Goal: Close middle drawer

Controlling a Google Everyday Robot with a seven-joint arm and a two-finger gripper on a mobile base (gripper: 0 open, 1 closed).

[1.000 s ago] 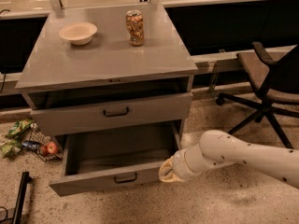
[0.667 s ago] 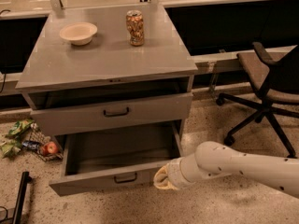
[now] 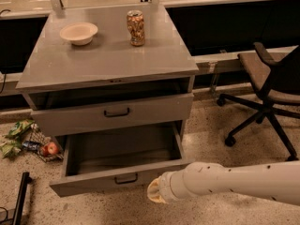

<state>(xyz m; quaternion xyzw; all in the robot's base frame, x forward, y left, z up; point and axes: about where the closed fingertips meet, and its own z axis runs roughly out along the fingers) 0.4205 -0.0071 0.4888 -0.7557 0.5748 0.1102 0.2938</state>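
Observation:
The middle drawer (image 3: 119,151) is grey metal and pulled far out of the cabinet (image 3: 108,60), with its deep tray empty. Its low front carries a small black handle (image 3: 125,178). The drawer above it (image 3: 112,112) stands slightly ajar. My white arm (image 3: 234,182) reaches in from the right. My gripper (image 3: 155,193) is at the arm's end, just in front of the right part of the middle drawer's front and below it in the picture. The lowest drawer is hidden.
A cream bowl (image 3: 78,33) and a can (image 3: 136,28) stand on the cabinet top. Litter and an apple (image 3: 50,148) lie on the floor to the left. A black office chair (image 3: 267,88) stands at the right, and a dark bar (image 3: 18,198) lies at the lower left.
My arm has moved left and lower along the front of the middle drawer. The drawer itself stays pulled out about as far as before.

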